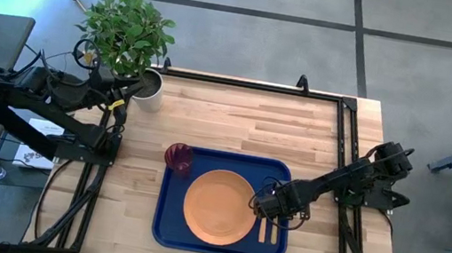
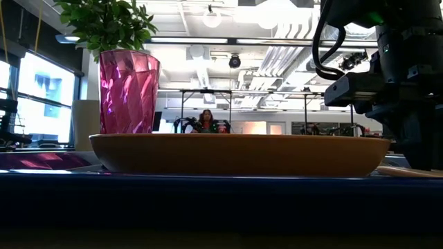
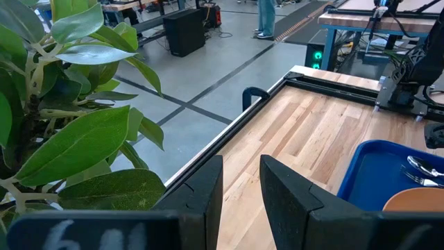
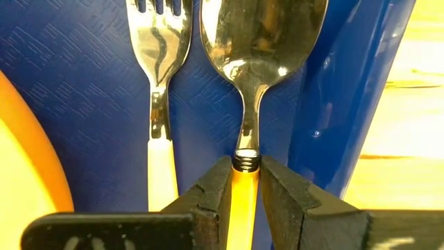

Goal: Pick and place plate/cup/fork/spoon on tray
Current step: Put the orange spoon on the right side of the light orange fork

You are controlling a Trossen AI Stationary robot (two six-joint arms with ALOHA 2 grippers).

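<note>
**A:** What sits nearest the right arm's camera?

**B:** The right tool (image 4: 244, 182) pinches the spoon (image 4: 258, 66) by its orange-tan handle, fingers pressed against either side. The spoon lies over the blue tray (image 4: 90, 104), just beside the fork (image 4: 159, 83), which rests flat on the tray. An edge of the orange plate (image 4: 28, 173) shows alongside.

**A:** And farther out?

**B:** From overhead, the plate (image 1: 220, 206) sits in the tray's middle, and the dark red cup (image 1: 178, 158) stands at the tray's far left corner.

**A:** The left arm?

**B:** The left tool (image 3: 239, 198) waits off the tabletop's (image 1: 245, 120) far left corner beside a potted plant (image 1: 128, 33), its fingers slightly spread and holding nothing.

**A:** So how far along?

**B:** By my reading, nearly finished: plate, cup and fork are placed, and only releasing the spoon remains.
</note>
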